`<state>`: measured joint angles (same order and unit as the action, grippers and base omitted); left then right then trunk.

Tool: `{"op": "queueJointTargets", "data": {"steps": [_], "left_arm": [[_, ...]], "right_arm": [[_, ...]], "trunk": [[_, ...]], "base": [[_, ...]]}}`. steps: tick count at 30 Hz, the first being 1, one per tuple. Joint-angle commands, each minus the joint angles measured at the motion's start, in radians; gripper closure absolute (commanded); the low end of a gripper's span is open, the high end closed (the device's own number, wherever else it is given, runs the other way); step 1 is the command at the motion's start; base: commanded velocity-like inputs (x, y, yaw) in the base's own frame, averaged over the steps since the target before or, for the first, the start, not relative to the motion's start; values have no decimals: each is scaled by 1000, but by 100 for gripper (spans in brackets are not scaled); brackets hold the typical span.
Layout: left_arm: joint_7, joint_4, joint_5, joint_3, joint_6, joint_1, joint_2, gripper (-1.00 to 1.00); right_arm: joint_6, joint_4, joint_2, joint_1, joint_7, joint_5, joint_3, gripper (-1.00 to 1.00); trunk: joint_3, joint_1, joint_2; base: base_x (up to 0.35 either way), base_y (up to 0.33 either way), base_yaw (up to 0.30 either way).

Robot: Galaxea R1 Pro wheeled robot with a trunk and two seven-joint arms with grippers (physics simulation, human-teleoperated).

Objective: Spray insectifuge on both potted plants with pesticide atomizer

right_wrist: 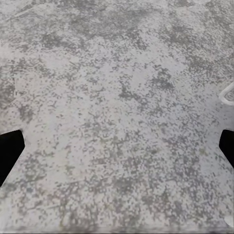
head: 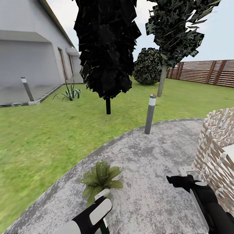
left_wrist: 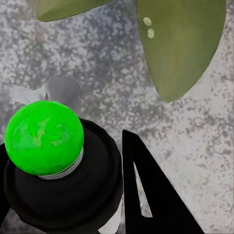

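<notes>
Green leaves of one potted plant (head: 101, 178) sit just beyond your left gripper (left_wrist: 122, 185), whose jaws pinch the spray bottle (left_wrist: 61, 178), aimed to wet them. Your right gripper (right_wrist: 117, 151) hangs spread over bare paving (head: 152, 195). At two o'clock, a wicker seat (head: 216, 149); at twelve, a bollard lamp (head: 150, 113).

Quick headcount: one potted plant (head: 100, 179) on the patio, two grey bollard lamps (head: 150, 114) (other one by the house (head: 27, 88)), two dark trees (head: 107, 48), one round bush (head: 148, 66), one spiky agave (head: 70, 92), one wicker seat (head: 216, 152), and two robot arms (head: 87, 221) poking in.
</notes>
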<state>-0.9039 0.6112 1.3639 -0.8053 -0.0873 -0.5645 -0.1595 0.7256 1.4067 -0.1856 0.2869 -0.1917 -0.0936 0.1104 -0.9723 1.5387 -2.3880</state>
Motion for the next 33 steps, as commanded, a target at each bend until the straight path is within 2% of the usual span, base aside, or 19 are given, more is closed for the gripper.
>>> {"op": "queueJointTargets", "data": {"steps": [1, 7, 13, 17, 26, 27, 30, 33], "left_arm": [[0, 1, 0, 0, 0, 0, 0, 100], [3, 4, 0, 0, 0, 0, 1, 100], [67, 1, -2, -1, -6, 0, 4, 100], [81, 2, -3, -3, -9, 0, 3, 100], [137, 2, -8, -6, -18, 0, 3, 100], [141, 3, -9, -6, -40, 0, 3, 100], [141, -5, -10, -5, -177, -17, 3, 100], [143, -15, -9, -5, -229, -33, 3, 100]], "right_arm": [[0, 0, 0, 0, 0, 0, 0, -100], [0, 0, 0, 0, 0, 0, 0, -100], [0, 0, 0, 0, 0, 0, 0, -100], [0, 0, 0, 0, 0, 0, 0, -100], [0, 0, 0, 0, 0, 0, 1, -100], [0, 0, 0, 0, 0, 0, 1, -100], [0, 0, 0, 0, 0, 0, 2, -100], [0, 3, 0, 0, -1, 0, 1, -100]], "trunk": [[0, 0, 0], [0, 0, 0], [0, 0, 0], [0, 0, 0], [0, 0, 0], [0, 0, 0], [0, 0, 0], [0, 0, 0]], "base": [[-184, 231, 0], [-170, 257, 0], [-7, 334, 0], [92, 324, 0], [8, 26, -100], [0, 0, -6], [0, 0, -1], [0, 0, 0]]}}
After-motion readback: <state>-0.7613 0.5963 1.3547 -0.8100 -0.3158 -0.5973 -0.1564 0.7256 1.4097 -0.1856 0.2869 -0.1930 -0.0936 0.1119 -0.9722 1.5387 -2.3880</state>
